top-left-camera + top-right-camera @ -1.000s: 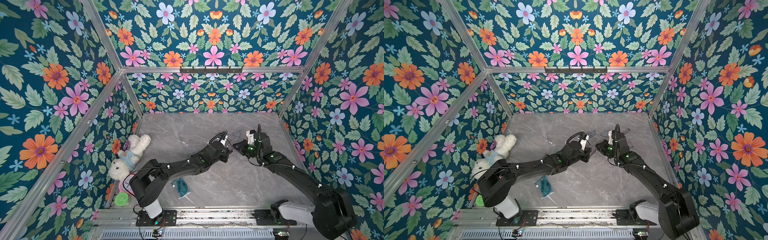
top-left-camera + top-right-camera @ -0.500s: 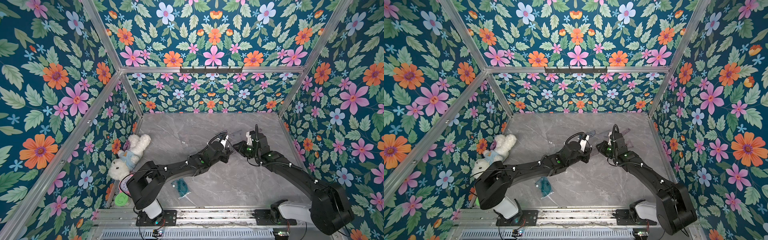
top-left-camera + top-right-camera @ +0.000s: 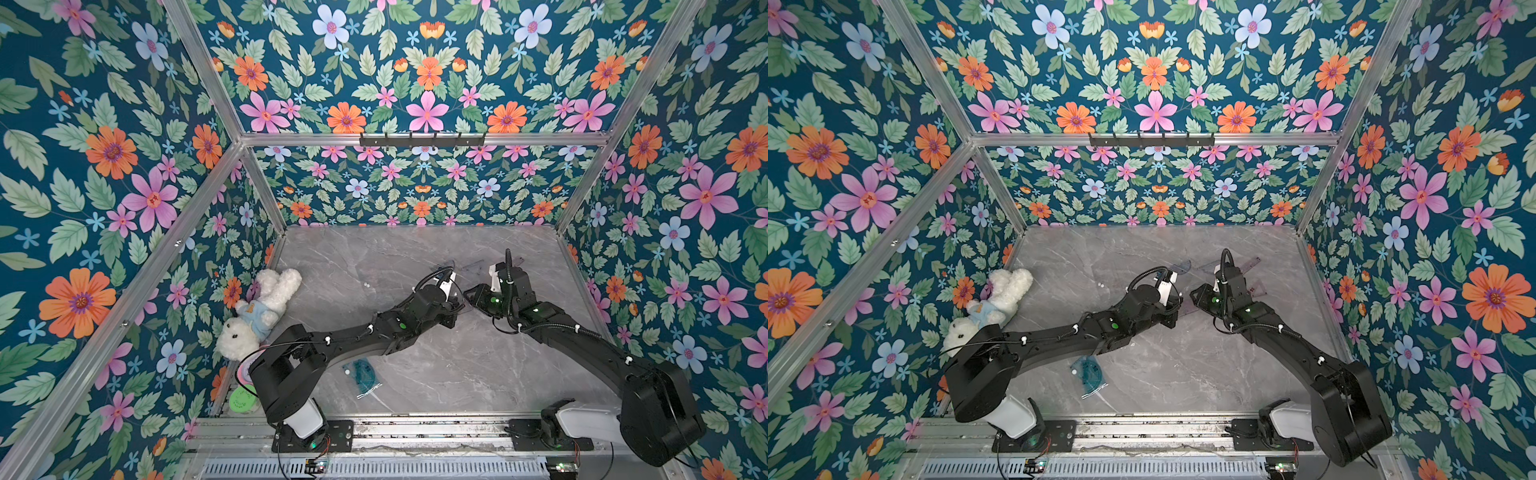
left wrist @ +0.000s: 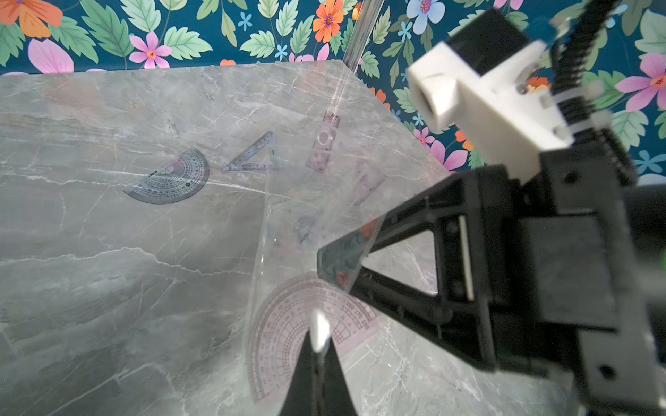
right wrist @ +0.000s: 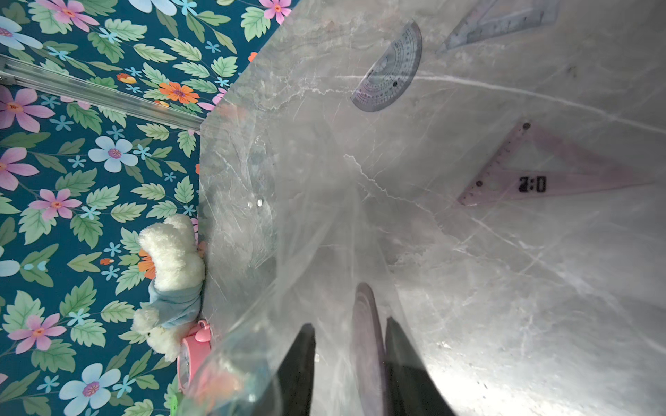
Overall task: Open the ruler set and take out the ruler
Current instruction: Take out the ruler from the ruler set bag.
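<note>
Jaws pressed together, the left gripper point(image 4: 318, 354) pinches the ruler set's clear sleeve point(image 4: 281, 230); the right gripper point(image 5: 349, 324) sets spread jaws either side of the pink protractor point(image 4: 284, 335) inside.

We see the two dark fingers point(image 5: 299, 360) of the right gripper point(image 5: 347, 324) standing apart. A thin pink curved ruler point(image 5: 364, 342) sits edge-on between them, and a clear bag point(image 5: 288, 234) spreads out just past them. Farther off on the grey table point(image 5: 504, 288) lie a grey half-round ruler point(image 5: 389, 72) and a pink triangle ruler point(image 5: 551, 176). A white fluffy toy point(image 5: 173, 259) leans against the flowery left wall point(image 5: 72, 180).
</note>
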Motion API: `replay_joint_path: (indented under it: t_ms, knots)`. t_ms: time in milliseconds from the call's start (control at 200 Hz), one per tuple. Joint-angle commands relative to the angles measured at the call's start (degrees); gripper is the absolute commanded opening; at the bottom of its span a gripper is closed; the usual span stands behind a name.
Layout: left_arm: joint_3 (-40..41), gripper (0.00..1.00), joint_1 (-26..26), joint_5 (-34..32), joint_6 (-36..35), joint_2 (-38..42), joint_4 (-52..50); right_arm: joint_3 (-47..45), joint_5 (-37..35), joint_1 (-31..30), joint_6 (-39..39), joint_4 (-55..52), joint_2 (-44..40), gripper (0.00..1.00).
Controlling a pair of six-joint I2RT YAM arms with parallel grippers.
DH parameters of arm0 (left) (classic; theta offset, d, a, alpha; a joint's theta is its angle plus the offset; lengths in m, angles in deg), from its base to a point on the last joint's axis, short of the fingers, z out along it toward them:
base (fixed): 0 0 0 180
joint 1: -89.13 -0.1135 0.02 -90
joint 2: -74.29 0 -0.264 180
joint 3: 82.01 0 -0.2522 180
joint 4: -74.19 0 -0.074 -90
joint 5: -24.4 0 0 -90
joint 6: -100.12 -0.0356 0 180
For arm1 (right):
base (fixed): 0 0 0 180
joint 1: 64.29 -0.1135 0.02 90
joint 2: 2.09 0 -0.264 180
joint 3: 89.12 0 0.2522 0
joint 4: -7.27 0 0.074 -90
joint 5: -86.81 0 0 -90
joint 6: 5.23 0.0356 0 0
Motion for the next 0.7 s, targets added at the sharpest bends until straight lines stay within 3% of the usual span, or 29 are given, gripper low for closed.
replay_joint_path:
  t_ms: [0,365,695]
  knots:
    - [-0.1,0.00,0.3,0.7,-0.5,-0.1,0.9,1.6,-2.9,-0.2,-3.3,-2.1,0.4,0.37]
    - [1.3,0.00,0.6,-1.3,-0.6,1.6,1.3,3.2,-5.6,-0.1,-7.9,-5.4,3.0,0.39]
    - [0.8,0.00,0.6,-1.1,-0.5,0.6,1.7,1.0,0.3,-0.2,-5.5,-3.9,3.6,0.40]
